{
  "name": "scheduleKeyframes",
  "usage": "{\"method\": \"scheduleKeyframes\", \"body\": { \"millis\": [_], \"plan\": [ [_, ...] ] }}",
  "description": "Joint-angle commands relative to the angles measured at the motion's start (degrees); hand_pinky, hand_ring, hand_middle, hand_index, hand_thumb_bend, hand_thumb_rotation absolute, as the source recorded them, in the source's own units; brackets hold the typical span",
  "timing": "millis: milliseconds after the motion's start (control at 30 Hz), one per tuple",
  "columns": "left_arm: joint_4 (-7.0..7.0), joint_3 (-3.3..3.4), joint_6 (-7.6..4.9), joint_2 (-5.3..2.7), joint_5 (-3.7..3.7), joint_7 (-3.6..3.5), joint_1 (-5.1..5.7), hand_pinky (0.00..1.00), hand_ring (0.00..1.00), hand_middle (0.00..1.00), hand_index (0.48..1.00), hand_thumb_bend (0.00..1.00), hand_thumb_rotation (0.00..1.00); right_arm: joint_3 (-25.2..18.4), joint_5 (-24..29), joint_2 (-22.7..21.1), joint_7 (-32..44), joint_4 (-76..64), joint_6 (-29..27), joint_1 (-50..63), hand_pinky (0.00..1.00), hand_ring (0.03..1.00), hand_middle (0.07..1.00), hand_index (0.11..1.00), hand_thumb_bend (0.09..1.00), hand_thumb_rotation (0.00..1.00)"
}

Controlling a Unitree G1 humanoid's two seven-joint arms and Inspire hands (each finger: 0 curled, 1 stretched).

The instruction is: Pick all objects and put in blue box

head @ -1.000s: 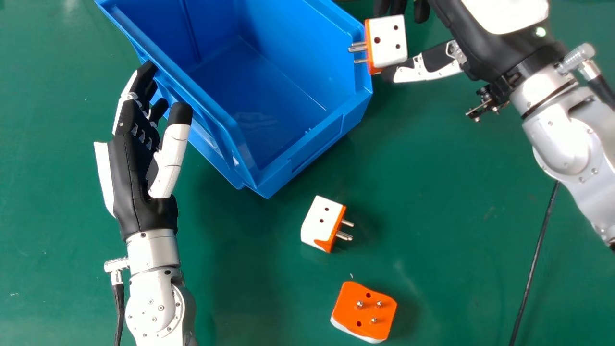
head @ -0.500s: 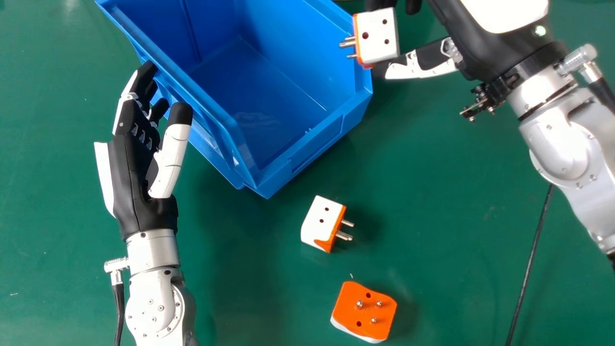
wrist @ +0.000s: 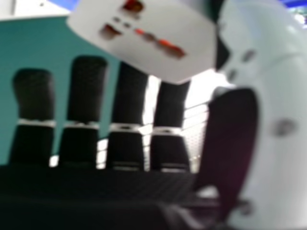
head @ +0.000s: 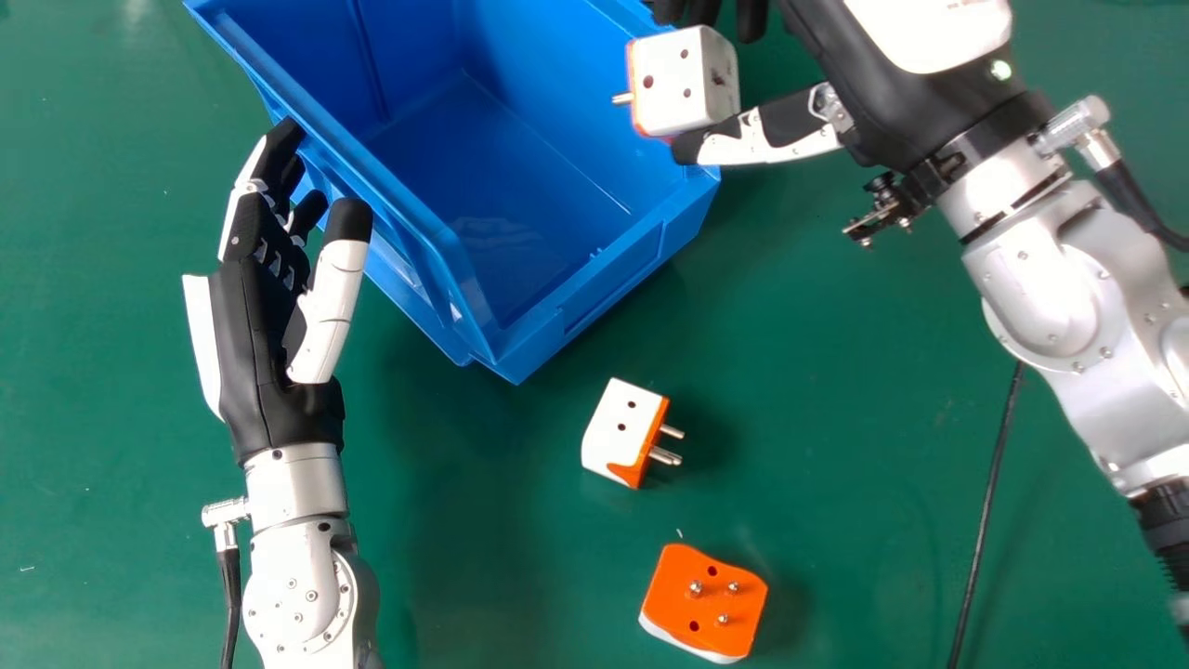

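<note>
Placing step in hand: right robot hand (head: 873, 98) pinches plug adapter (head: 683, 82) over blue box's (head: 608, 288) right rim. Next: shift inward, lower, release. Left robot hand (head: 265, 344) open beside box. Side-lying adapter (head: 618, 429), prongs-up adapter (head: 703, 604) await on table (head: 864, 446).

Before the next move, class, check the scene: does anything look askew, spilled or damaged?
Nothing looks spilled or damaged. The open blue plastic box sits at a slant in the head view. One orange-and-white plastic plug adapter lies pins up, while a second adapter, nearer the box, has its pins sideways: untidy, not wrong.
</note>
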Motion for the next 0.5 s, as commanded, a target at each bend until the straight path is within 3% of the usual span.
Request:
{"method": "scheduleKeyframes", "body": {
  "millis": [0,167,467],
  "plan": [
    [-0.32,-0.57,-0.94,-0.42,0.71,0.04,-0.24,0.89,0.93,0.91,0.827,0.86,0.65,-0.7,1.5,0.6,0.5,-0.1,-0.5,-3.4,0.27,0.372,0.483,0.518,0.511,0.0],
    [-0.25,-0.72,-1.22,-0.46,2.04,1.43,-0.22,0.88,0.92,0.91,0.826,0.86,0.65,-0.1,1.4,2.1,1.4,2.6,-0.7,-5.7,0.33,0.377,0.498,0.517,0.511,0.0],
    [-0.69,-0.84,-1.1,-0.99,2.08,2.39,-0.02,0.88,0.92,0.91,0.825,0.86,0.65,2.2,-0.7,5.0,1.3,7.7,-0.4,-10.2,0.35,0.375,0.488,0.528,0.511,0.0]
  ]
}}
